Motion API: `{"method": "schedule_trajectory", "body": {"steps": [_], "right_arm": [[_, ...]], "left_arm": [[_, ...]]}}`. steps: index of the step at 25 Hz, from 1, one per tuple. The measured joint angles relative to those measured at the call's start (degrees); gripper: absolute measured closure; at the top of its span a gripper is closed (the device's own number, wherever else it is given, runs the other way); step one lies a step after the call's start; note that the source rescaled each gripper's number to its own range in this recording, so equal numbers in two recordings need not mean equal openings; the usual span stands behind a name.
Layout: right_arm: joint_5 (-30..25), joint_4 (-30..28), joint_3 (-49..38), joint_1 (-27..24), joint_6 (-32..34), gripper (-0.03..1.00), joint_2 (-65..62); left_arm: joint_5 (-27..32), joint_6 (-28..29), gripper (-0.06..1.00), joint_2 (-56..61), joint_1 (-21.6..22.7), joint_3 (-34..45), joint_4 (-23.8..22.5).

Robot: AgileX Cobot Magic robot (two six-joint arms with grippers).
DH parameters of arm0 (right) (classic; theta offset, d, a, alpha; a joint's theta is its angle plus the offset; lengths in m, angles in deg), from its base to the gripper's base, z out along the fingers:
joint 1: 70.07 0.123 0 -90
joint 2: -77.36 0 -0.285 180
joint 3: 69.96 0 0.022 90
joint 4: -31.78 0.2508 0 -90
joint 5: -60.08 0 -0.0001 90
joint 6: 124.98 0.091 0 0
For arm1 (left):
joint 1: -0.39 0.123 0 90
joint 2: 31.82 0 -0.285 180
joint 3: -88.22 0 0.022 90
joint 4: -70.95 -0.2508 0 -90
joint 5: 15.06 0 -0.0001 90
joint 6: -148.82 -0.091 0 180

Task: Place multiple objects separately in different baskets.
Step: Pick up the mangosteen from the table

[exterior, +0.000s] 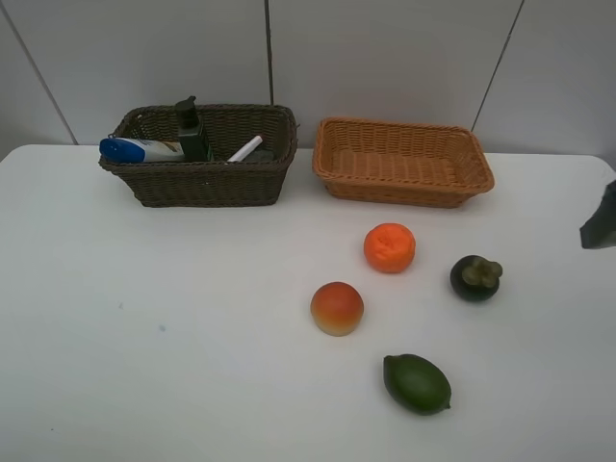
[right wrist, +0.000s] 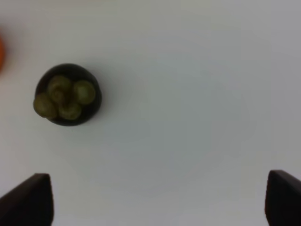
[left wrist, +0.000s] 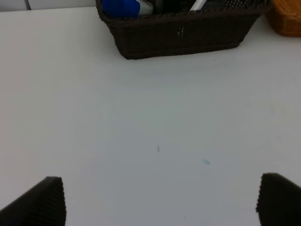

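Observation:
The dark brown basket (exterior: pixel 202 183) at the back left holds the white bottle with blue cap (exterior: pixel 135 149), the dark pump bottle (exterior: pixel 192 130) and the white marker (exterior: pixel 244 149); the eraser is hidden. The tan basket (exterior: pixel 404 188) at the back right is empty. On the table lie the orange (exterior: pixel 390 247), peach (exterior: pixel 337 308), mangosteen (exterior: pixel 475 277) and lime (exterior: pixel 417 383). My right gripper (right wrist: pixel 157 200) is open above the table, right of the mangosteen (right wrist: pixel 68 94); a part of it shows at the right edge (exterior: pixel 602 221). My left gripper (left wrist: pixel 160 200) is open and empty over bare table before the dark basket (left wrist: pixel 181 33).
The white table (exterior: pixel 144 337) ends at a grey panelled wall behind the baskets. The tan basket's corner (left wrist: pixel 287 19) shows in the left wrist view. An orange sliver (right wrist: pixel 1 54) shows at the edge of the right wrist view.

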Motion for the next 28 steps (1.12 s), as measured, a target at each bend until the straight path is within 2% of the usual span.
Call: {"method": "schedule_trajectory", "body": {"steps": [2, 6, 13, 16, 22, 28], "right_arm": [[0.0, 0.6, 3.9, 0.0, -0.1, -0.03, 7.2], [0.1, 5.4, 9.5, 0.0, -0.6, -0.03, 17.4], [0.2, 12.2, 11.5, 0.0, -6.7, -0.03, 28.0], [0.9, 12.5, 11.5, 1.2, -7.6, -0.03, 30.9], [4.7, 12.1, 11.5, 8.4, -7.9, -0.03, 32.9], [8.2, 9.4, 11.7, 9.3, -6.7, -0.03, 34.7]], "left_arm": [[0.0, 0.0, -0.06, 0.0, 0.0, 0.0, 0.0], [0.0, 0.0, -0.06, 0.0, 0.0, 0.0, 0.0], [0.0, 0.0, -0.06, 0.0, 0.0, 0.0, 0.2], [0.0, 0.0, -0.06, 0.0, 0.0, 0.0, 0.2], [0.0, 0.0, -0.06, 0.0, 0.0, 0.0, 0.2], [-0.1, 0.0, -0.06, 0.0, 0.0, 0.0, 0.2]]}}
